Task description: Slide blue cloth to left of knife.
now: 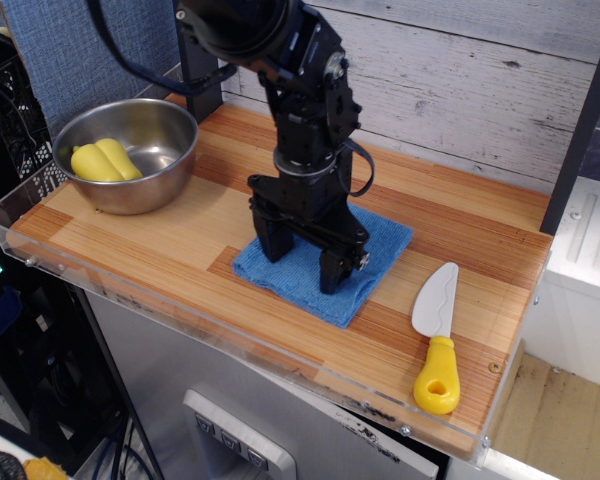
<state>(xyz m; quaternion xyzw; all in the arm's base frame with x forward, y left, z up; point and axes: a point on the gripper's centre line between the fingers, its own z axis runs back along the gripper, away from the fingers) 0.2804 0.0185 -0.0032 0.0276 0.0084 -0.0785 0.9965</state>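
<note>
Observation.image view, the only one on offer: the black gripper [302, 262] stands upright on the blue cloth [325, 262], its two fingers [332, 272] spread apart and planted on the terry, pressing down rather than pinching anything. The cloth lies flat near the middle of the wooden board [180, 240], already on the knife's left, with a strip of bare wood between its right edge and the white blade of the knife [437, 335].

Now the worries. The cloth's near corner sits close to the board's front edge, where the clear acrylic lip [210, 325] runs. Any further pull toward the camera could, by the look of it, push that corner up against the lip or bunch the fabric under the fingers. Soft terry also tends to fold if the downward pressure is uneven, and one finger could skate over it instead of dragging it.

Room to move? Plenty to the left. Open wood stretches between the cloth and the steel bowl [130, 150] with its yellow item [102, 161] inside, well apart from the cloth for now. A long slide that way would eventually meet the bowl's rim. To the right the knife is near, so a sweep back would risk nudging the blade. Behind, the whitewashed plank wall [460, 80] leaves the arm modest clearance.
</note>
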